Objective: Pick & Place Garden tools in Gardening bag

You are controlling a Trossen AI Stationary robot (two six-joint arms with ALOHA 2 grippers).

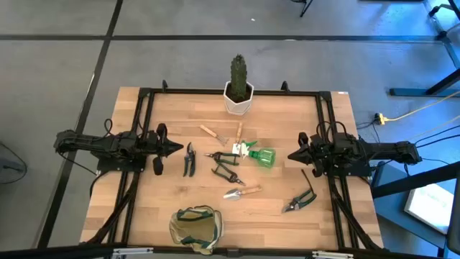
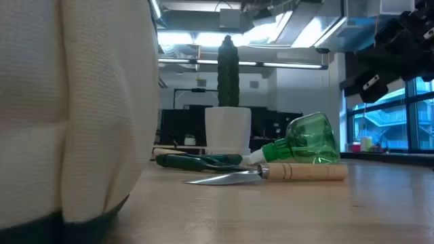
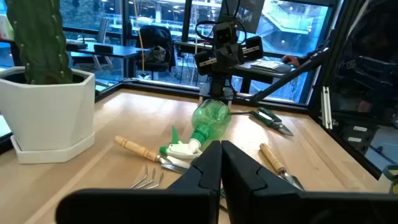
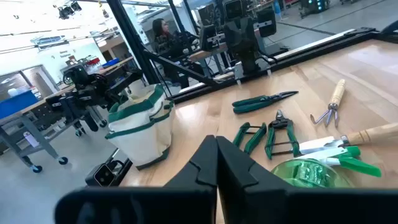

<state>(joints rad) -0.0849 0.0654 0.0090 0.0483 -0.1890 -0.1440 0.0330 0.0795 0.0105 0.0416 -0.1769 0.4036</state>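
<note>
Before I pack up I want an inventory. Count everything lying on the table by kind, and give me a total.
Pruning shears: 4
Wooden-handled tools: 3
Green sprayer: 1
Gardening bag: 1
Potted cactus: 1
Total: 10

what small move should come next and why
Probably open the left end effector and ease it toward the dark-handled shears lying just beside it. Both end effectors are shut and empty, the right end effector waits by the green sprayer, every tool is on the table, and the bag holds none yet.
</note>
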